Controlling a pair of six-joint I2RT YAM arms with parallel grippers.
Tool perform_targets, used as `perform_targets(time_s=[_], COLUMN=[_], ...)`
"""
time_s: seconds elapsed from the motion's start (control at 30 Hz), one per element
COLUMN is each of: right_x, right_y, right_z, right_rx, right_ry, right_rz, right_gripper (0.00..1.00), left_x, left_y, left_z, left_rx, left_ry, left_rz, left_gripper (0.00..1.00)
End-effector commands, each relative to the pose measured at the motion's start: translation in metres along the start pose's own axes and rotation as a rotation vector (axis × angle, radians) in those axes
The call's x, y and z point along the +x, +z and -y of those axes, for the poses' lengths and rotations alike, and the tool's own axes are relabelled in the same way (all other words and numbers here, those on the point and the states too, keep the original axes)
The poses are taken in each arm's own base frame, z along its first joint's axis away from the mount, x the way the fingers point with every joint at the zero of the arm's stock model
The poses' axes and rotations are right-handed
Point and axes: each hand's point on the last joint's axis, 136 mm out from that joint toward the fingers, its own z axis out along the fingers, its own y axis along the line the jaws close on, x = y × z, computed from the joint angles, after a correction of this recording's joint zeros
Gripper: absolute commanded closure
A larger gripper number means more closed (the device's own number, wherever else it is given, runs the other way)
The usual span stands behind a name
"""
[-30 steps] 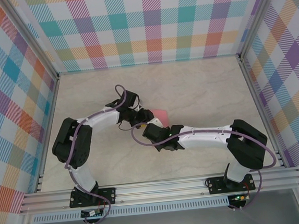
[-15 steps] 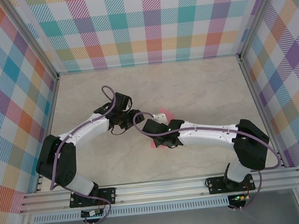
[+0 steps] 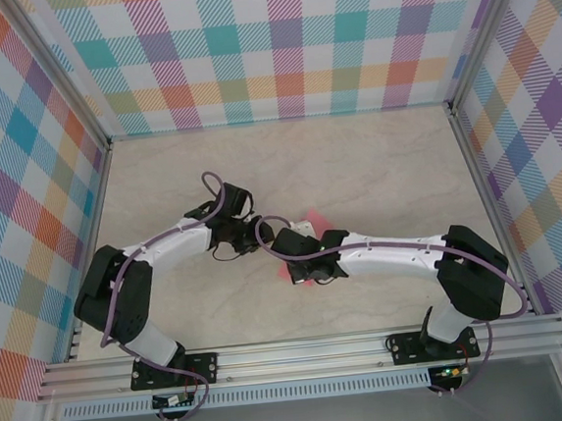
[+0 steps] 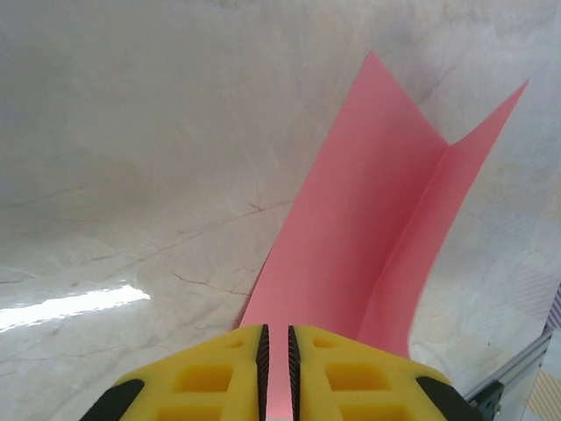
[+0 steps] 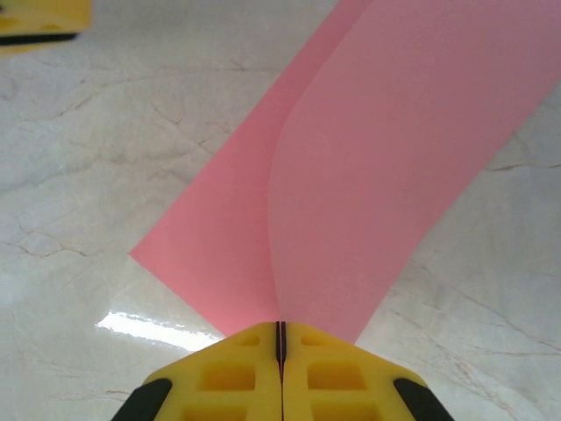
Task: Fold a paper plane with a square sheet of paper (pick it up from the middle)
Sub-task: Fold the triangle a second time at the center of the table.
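Over the marbled table [image 3: 385,162], near its middle, the square sheet of paper [image 4: 351,219] is held by the right arm alone. The step in hand is judged to be a fold, with only the right grip yet on the sheet. For it to be done well, both grips, once on the sheet, should be held firm and moved together, so that the thin paper is neither stretched nor torn between them. The edges should be brought into line before any pressing, and the bend should be laid down and flattened along one straight line rather than pinched at a point. From above, the sheet is seen as a salmon-pink patch partly covered by the wrists, with one corner showing beyond them and another on the near side. The left gripper [image 4: 276,338] is closed to a narrow slit, through which the paper beyond is seen. From there the sheet runs away from the fingers and is bent along a lengthwise crease [image 4: 408,232] into a shallow V. The right gripper [image 5: 280,329] is shut completely on an edge, and the paper fans out from the seam in two overlapping layers, curved rather than creased. Whether the sheet touches the table cannot be told.
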Motion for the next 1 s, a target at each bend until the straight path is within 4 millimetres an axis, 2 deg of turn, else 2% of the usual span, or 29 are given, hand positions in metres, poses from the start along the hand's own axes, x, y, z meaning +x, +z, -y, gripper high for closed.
perform_targets(time_s=[0.0, 0.3, 0.57, 0.97], right_x=[0.001, 0.001, 0.0, 0.001], right_y=[0.004, 0.007, 0.011, 0.013], right_z=[-0.009, -0.012, -0.016, 0.0], right_rx=[-0.083, -0.216, -0.355, -0.452], right_ry=[0.034, 0.062, 0.094, 0.129], right_rz=[-0.016, -0.018, -0.031, -0.055], right_gripper=[0.94, 0.92, 0.9, 0.88], left_x=[0.016, 0.029, 0.041, 0.055], left_y=[0.014, 0.033, 0.047, 0.067], left_z=[0.011, 0.005, 0.012, -0.005], left_rx=[0.048, 0.02, 0.034, -0.033], left_ry=[0.025, 0.028, 0.045, 0.054], left_rz=[-0.06, -0.108, -0.152, -0.203], left_gripper=[0.86, 0.89, 0.9, 0.93])
